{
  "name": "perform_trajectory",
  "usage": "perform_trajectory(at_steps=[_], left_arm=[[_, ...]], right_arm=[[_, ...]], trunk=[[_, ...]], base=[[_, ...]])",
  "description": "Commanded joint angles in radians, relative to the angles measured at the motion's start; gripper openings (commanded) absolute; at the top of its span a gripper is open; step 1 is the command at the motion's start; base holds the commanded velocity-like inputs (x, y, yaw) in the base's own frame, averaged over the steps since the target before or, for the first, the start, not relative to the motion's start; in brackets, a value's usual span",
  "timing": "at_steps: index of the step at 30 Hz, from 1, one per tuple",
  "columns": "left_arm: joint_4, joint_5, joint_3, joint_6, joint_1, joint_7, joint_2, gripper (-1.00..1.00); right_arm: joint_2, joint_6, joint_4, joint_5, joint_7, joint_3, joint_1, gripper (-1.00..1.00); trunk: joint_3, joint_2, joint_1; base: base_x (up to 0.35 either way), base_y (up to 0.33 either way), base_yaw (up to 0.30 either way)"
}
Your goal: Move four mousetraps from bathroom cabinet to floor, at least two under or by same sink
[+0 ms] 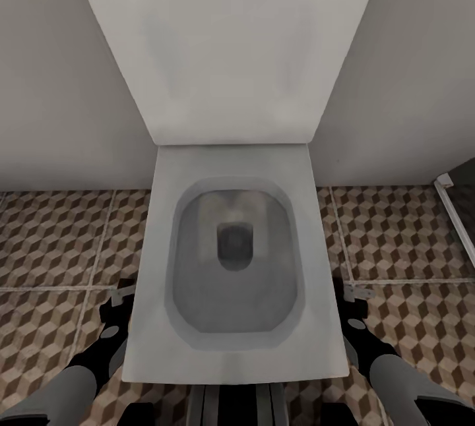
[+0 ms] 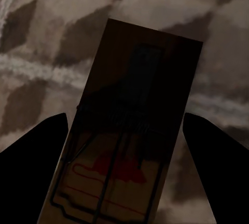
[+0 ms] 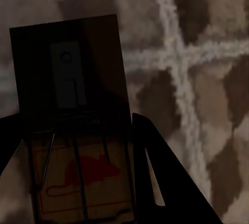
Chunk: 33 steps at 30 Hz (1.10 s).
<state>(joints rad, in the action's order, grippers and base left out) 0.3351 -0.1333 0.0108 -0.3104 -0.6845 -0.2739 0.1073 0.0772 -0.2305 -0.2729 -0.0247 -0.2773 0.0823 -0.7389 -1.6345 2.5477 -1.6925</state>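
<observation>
Two mousetraps are out of the cabinet, one in each gripper, and neither is on the floor yet. On the left, the left gripper [image 1: 124, 295] hangs beside the toilet [image 1: 234, 261], its fingers clamped on the long edges of a mousetrap [image 2: 132, 130] held above the patterned bathroom floor [image 1: 53, 235]. On the right, the right gripper [image 1: 353, 294] grips a second mousetrap [image 3: 78, 125] the same way, over a grout crossing. I'd judge the task roughly midway: both need setting down by a sink, and two more remain to fetch.
</observation>
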Motion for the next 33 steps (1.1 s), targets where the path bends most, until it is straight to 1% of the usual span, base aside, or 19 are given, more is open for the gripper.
perform_trajectory(at_steps=[1, 13, 23, 33], left_arm=[[-0.001, -0.010, -0.002, -0.005, 0.000, 0.001, 0.000, -1.00], [-0.001, -0.010, -0.002, -0.006, 0.000, -0.003, 0.000, -1.00], [-0.002, -0.009, -0.002, -0.004, 0.000, -0.001, 0.000, -1.00], [-0.002, -0.009, -0.002, -0.005, -0.001, -0.002, 0.000, -1.00]], right_arm=[[-0.001, -0.007, 0.001, 0.001, 0.003, 0.006, 0.000, -1.00], [-0.001, -0.025, 0.000, 0.003, 0.003, 0.007, 0.000, -1.00], [-0.001, -0.027, 0.000, 0.003, 0.004, 0.007, 0.000, -1.00], [0.000, -0.027, 0.000, 0.005, 0.004, 0.006, 0.000, -1.00]], trunk=[[0.000, 0.000, 0.000], [0.000, 0.000, 0.000], [-0.039, 0.003, -0.004], [-0.039, 0.003, -0.004]], base=[[0.000, 0.000, 0.000], [0.000, 0.000, 0.000], [0.000, 0.000, 0.000], [0.000, 0.000, 0.000]])
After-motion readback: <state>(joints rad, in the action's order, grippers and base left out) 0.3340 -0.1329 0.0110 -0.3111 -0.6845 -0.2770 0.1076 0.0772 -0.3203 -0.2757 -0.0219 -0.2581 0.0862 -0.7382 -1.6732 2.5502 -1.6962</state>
